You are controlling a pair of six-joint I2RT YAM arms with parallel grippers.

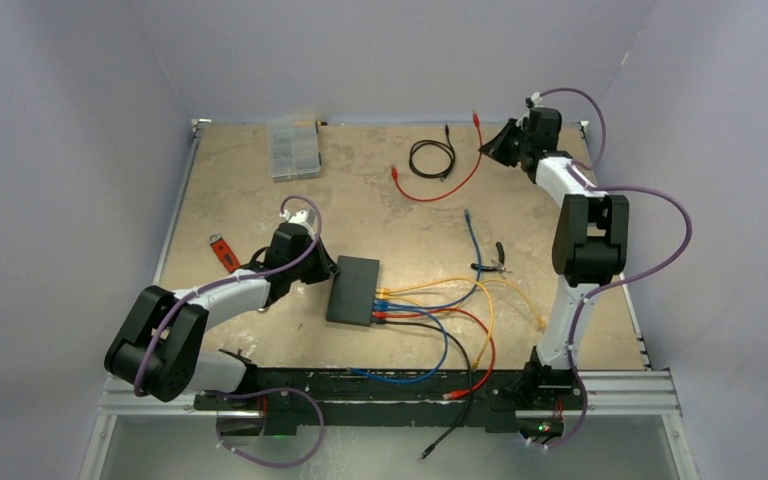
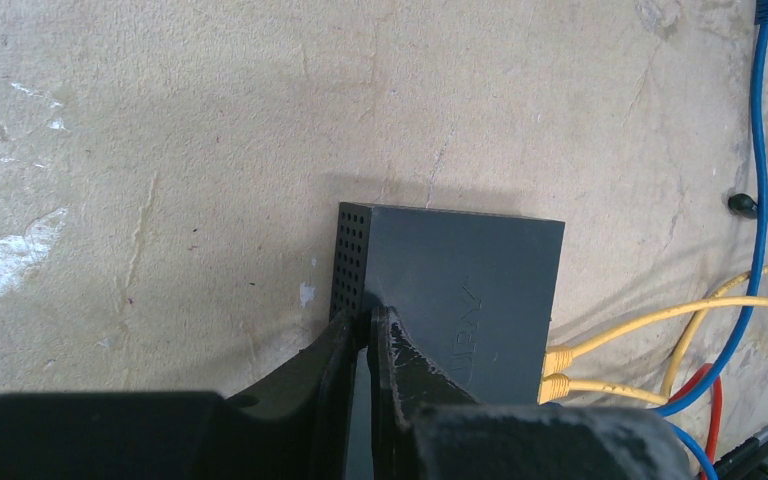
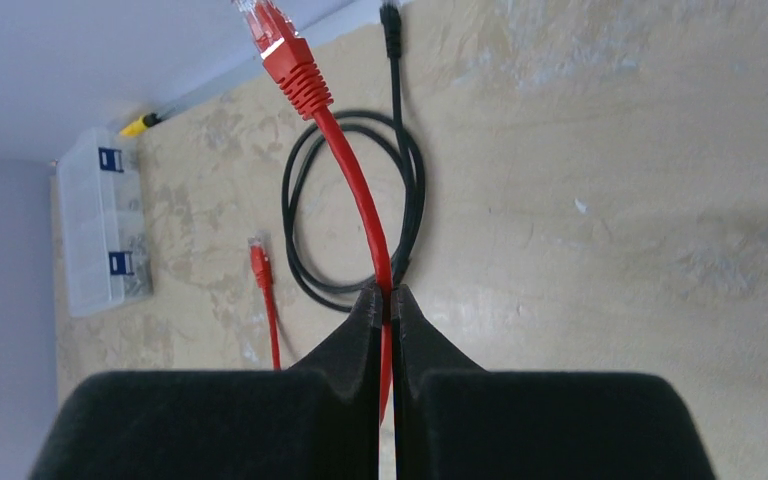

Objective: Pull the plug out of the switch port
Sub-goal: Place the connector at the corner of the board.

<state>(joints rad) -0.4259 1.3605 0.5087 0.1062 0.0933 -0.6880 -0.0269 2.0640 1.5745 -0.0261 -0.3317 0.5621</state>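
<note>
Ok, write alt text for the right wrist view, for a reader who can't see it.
The right gripper is shut on a red network cable, and the cable's free plug points up toward the top of the frame. Behind it, on the tan table, lie a coiled black cable and, at the far left, a clear compartment box.

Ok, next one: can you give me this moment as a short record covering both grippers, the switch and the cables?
left gripper: nearly shut, tips against the switch at a corner by its vented side
right gripper: shut on the red cable, far right, away from the switch
held plug: free in the air, in no port
switch ports: yellow plugs seated, more cables beside them
nearby: black coiled cable, clear box
</note>
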